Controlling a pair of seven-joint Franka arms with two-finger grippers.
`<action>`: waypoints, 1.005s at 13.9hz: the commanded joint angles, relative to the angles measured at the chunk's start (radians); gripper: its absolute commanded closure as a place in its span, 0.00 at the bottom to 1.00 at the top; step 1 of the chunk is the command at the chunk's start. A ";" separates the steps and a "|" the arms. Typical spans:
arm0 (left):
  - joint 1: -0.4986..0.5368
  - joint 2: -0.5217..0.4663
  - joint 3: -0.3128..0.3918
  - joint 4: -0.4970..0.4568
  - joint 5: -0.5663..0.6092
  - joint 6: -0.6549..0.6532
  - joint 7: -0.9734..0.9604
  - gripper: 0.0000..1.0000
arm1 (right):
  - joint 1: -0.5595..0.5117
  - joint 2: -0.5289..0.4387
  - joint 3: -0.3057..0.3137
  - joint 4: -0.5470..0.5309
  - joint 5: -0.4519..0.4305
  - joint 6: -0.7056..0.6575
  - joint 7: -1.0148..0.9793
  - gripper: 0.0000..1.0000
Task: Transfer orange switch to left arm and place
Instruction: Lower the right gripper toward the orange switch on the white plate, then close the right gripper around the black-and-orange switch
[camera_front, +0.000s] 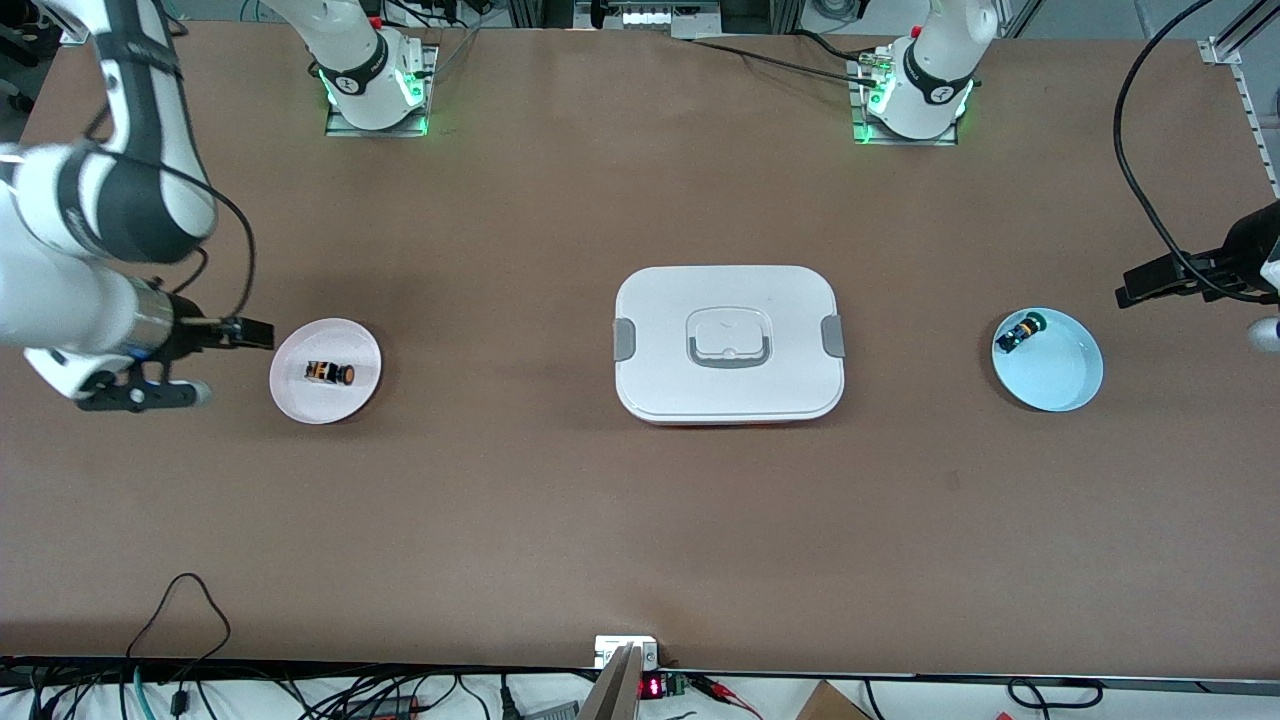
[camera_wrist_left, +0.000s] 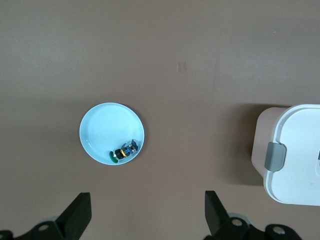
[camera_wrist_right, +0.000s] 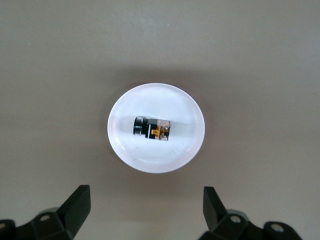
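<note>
The orange switch lies on its side on a white plate toward the right arm's end of the table. In the right wrist view the orange switch rests in the middle of the plate. My right gripper hangs in the air beside that plate, open and empty. The white box sits shut at the table's middle. My left gripper is up in the air at the left arm's end, open and empty.
A pale blue plate near the left arm's end holds the small switch with the green cap; both show in the left wrist view, plate and switch, with the box's corner. Cables hang along the table's near edge.
</note>
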 joint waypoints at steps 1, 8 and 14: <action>0.003 0.018 -0.005 0.038 0.025 -0.023 -0.008 0.00 | -0.003 0.037 0.000 0.006 0.006 0.011 -0.001 0.00; 0.008 0.018 -0.005 0.038 0.025 -0.023 -0.007 0.00 | -0.028 0.032 0.000 -0.233 0.018 0.271 -0.010 0.00; 0.009 0.018 -0.005 0.038 0.025 -0.023 -0.007 0.00 | -0.023 0.011 0.000 -0.387 0.018 0.534 -0.015 0.00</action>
